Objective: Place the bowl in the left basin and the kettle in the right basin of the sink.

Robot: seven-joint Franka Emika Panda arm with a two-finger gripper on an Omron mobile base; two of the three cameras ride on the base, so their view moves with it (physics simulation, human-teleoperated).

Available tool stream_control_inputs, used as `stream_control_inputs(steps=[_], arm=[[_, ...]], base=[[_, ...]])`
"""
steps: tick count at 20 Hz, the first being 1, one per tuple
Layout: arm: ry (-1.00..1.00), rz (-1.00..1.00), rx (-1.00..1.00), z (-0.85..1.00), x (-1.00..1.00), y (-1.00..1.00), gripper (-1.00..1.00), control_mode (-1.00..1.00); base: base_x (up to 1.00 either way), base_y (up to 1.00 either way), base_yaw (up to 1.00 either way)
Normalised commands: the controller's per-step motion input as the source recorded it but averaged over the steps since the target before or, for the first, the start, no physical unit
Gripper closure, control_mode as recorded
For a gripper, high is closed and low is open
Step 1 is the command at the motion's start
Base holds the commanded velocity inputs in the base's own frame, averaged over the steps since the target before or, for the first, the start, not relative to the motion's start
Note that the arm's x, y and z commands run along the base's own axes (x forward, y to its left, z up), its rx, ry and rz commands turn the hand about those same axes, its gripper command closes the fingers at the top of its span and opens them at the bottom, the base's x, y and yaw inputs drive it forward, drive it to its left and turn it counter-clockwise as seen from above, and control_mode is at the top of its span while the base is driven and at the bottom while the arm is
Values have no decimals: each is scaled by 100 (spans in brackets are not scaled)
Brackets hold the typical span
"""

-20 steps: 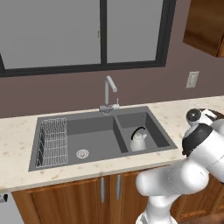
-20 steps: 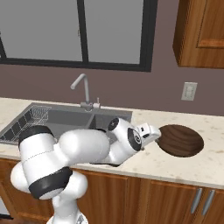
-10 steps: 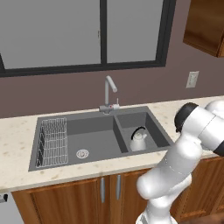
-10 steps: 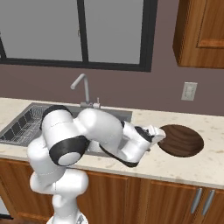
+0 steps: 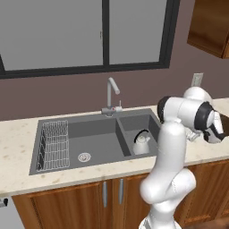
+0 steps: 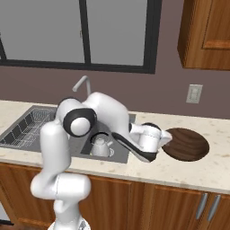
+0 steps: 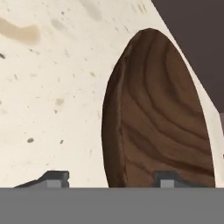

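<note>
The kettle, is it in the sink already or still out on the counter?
In. The kettle stands upright inside the right basin of the sink, in the left base view.

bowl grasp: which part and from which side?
Grip the rim of the bowl, on the edge nearest the sink. It is wide and shallow, too broad to span, so pinching the thin wall is probably the only hold. It lies flat on the counter, open side up. In the hand view the gripper already straddles that near rim, one fingertip outside, one over the inside.
</note>
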Motion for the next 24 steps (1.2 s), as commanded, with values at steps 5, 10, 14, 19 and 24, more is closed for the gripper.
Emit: stream_control_inputs(steps=[5,10,14,19,24], arm=[[0,0,0,-26,17,-14,100,-100],[0,0,0,-11,15,-8,100,-100],[0,3,-4,9,0,20,100,-100],[-3,3,-15,48,-14,69,100,-100],[-3,3,-15,49,-25,81,100,-100]], base=[[0,0,0],[0,0,0],[0,0,0],[0,0,0],[0,0,0]])
